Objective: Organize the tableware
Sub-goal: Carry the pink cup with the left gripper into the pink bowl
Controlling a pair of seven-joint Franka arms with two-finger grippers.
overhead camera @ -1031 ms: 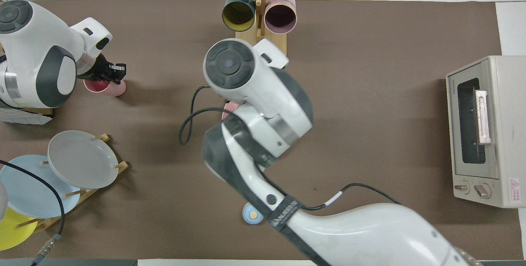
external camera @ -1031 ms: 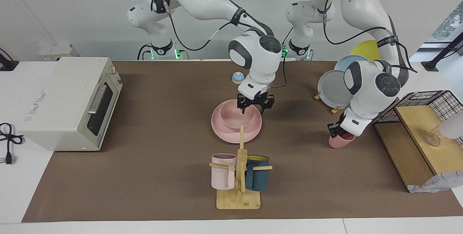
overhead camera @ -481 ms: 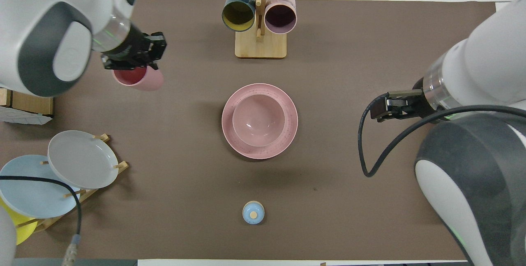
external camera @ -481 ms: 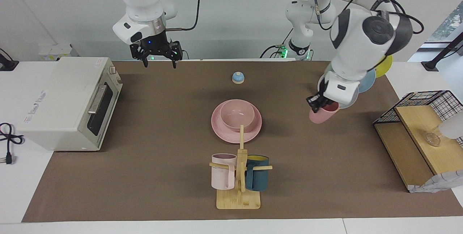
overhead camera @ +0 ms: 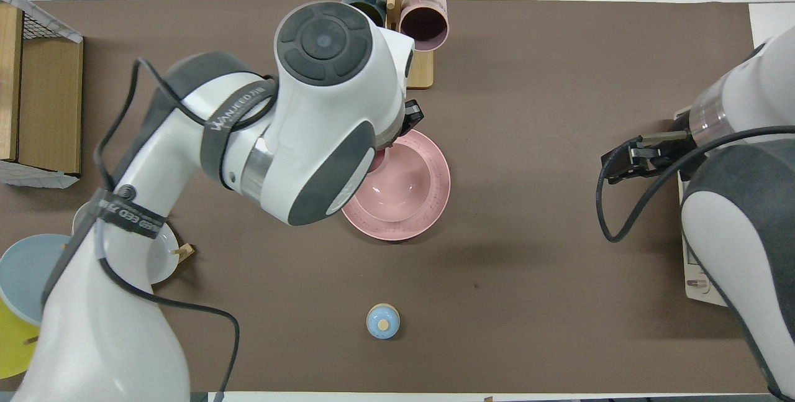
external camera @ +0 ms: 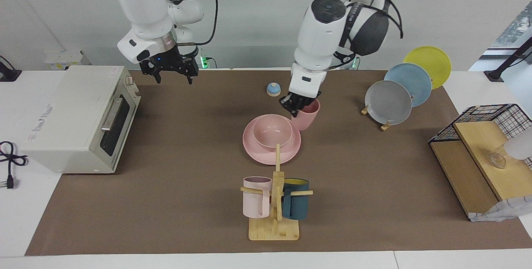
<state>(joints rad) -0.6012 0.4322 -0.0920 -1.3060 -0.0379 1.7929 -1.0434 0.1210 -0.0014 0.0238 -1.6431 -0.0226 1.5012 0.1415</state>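
The pink bowl (external camera: 272,132) sits in the pink plate (external camera: 254,153) at the table's middle; both also show in the overhead view, the bowl (overhead camera: 400,181) and the plate (overhead camera: 436,198). My left gripper (external camera: 297,107) is shut on the rim of the pink cup (external camera: 307,116) and holds it upright over the plate's edge, beside the bowl toward the left arm's end. In the overhead view the left arm hides the cup. My right gripper (external camera: 173,73) is open and empty, raised over the table's edge beside the toaster oven; it also shows in the overhead view (overhead camera: 621,163).
A wooden mug rack (external camera: 274,229) holds a pale pink mug (external camera: 255,203) and a teal mug (external camera: 296,206). The toaster oven (external camera: 79,117) stands at the right arm's end. A blue bell (external camera: 273,89), a rack with grey (external camera: 390,102), blue and yellow plates, and a wire shelf (external camera: 478,136) are there too.
My left gripper has carried the pink cup from near the plate rack to over the plate's edge next to the bowl. My right gripper has moved a long way toward the oven.
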